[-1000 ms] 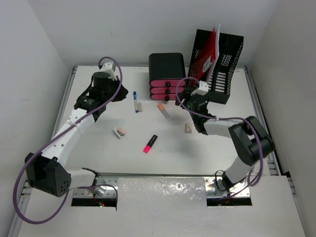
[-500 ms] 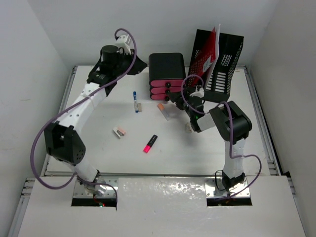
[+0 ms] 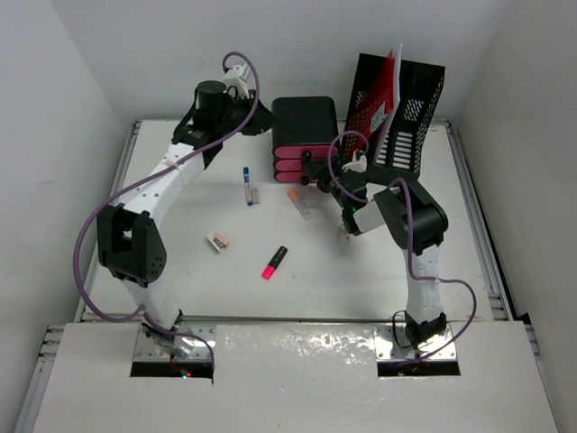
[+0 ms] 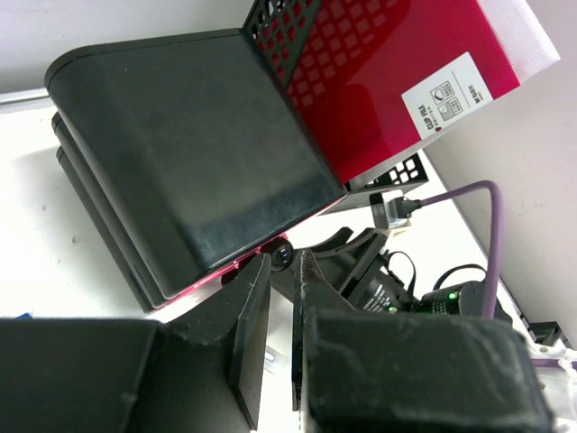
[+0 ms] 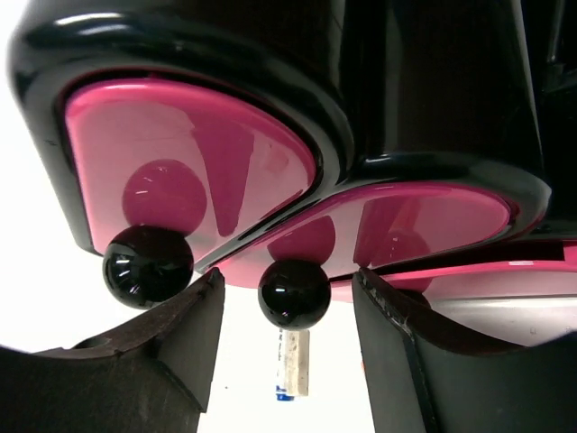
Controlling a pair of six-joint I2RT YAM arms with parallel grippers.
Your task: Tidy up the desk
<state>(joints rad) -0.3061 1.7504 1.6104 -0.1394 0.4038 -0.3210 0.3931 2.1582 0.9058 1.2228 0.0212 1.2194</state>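
While my right fingers (image 5: 171, 343) gape around a knob (image 5: 293, 293) of the drawer unit (image 3: 305, 122) (left fingers (image 4: 245, 334) nearly closed, empty), an off-centre pinch could slip.

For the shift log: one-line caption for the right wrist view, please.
Right arm's open fingers bracket a black knob on the pink-fronted drawer unit, not yet gripping.

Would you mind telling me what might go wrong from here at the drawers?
The right gripper is open around the middle knob, with the neighbouring knob close beside it; closing off-centre may slip off. The drawer unit is not visibly braced by the left gripper, so a pull might drag it whole.
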